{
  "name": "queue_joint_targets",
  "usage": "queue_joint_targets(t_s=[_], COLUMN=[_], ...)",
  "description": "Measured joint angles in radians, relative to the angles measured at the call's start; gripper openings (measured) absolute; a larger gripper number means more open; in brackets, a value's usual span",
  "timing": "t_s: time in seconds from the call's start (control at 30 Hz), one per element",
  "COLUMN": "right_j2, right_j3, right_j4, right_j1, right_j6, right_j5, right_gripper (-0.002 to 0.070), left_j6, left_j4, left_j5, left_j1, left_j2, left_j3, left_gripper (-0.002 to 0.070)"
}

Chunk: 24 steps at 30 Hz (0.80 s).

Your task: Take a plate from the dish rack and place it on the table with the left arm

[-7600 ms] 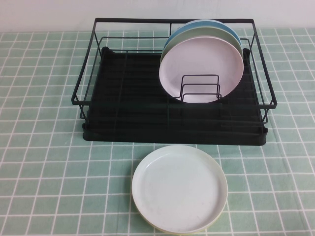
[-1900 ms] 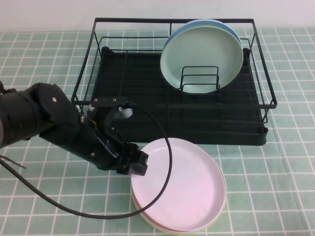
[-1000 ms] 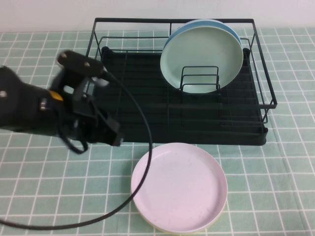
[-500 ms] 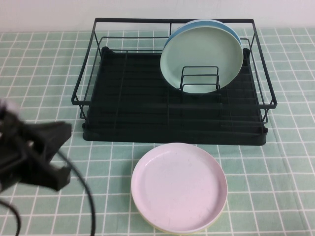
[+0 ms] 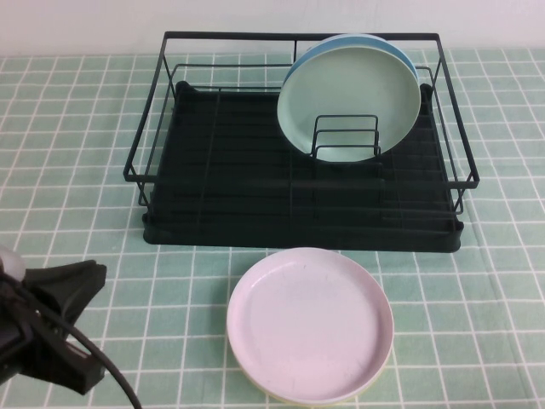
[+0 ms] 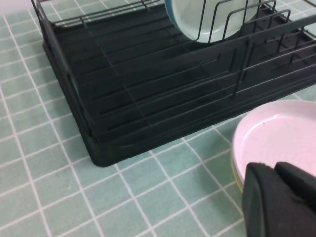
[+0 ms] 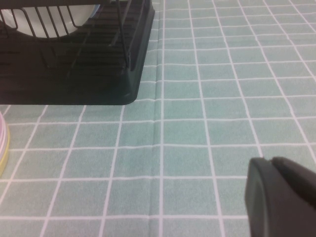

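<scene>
The pale pink plate (image 5: pixel 311 324) lies flat on the checked table (image 5: pixel 68 128) in front of the dish rack (image 5: pixel 221 183), stacked on a white plate whose yellowish rim (image 5: pixel 281 397) shows beneath it. My left gripper (image 5: pixel 83 331) is at the near left edge of the table, well left of the plate, shut and empty. In the left wrist view, the gripper (image 6: pixel 274 170) sits just short of the pink plate (image 6: pixel 281 128). My right gripper (image 7: pixel 271 160) is shut and empty above bare cloth, out of the high view.
A mint-green plate (image 5: pixel 349 94) stands upright in the rack's right half against the wire dividers (image 5: pixel 345 136), with a blue plate (image 5: pixel 402 53) behind it. The rack's corner (image 7: pixel 133 89) shows in the right wrist view.
The pink plate went from the rack onto the white plate on the table. My left arm let it go and drew back to the near left edge.
</scene>
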<state>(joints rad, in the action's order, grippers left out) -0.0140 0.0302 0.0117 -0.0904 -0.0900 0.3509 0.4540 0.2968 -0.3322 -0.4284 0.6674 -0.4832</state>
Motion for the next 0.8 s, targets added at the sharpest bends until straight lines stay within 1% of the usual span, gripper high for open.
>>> queue_joint_targets(t_s=[0.1,0.17,0.33,0.4,0.47,0.6,0.7,0.8], right_j2=[0.000,0.000,0.000,0.000,0.000,0.000,0.000,0.000], right_j3=[0.000,0.000,0.000,0.000,0.000,0.000,0.000,0.000], right_j4=[0.000,0.000,0.000,0.000,0.000,0.000,0.000,0.000], right_j1=[0.000,0.000,0.000,0.000,0.000,0.000,0.000,0.000], right_j6=[0.000,0.000,0.000,0.000,0.000,0.000,0.000,0.000], right_j5=[0.000,0.000,0.000,0.000,0.000,0.000,0.000,0.000], right_gripper=[-0.0018,-0.0018,-0.0018,-0.0018,-0.0018,-0.0018,-0.0018,-0.0018], left_j6=[-0.009,-0.026,-0.113,-0.149,-0.180,-0.242,-0.264,-0.271], left_j4=[-0.018,-0.042,-0.099,-0.103,-0.105,-0.105,-0.123,-0.187], left_j5=[0.024,0.073,0.318,0.405,0.456,0.421,0.316,0.169], left_j1=[0.000,0.000,0.012,0.032,0.066,0.159,0.250,0.324], left_j2=[0.000,-0.005,-0.075,-0.134,-0.211,-0.373,-0.503,-0.599], left_j3=[0.009,0.032,0.196,0.281,0.370,0.488,0.508,0.508], left_gripper=[0.0000,0.0000,0.0000,0.0000,0.0000,0.0000,0.0000,-0.0001])
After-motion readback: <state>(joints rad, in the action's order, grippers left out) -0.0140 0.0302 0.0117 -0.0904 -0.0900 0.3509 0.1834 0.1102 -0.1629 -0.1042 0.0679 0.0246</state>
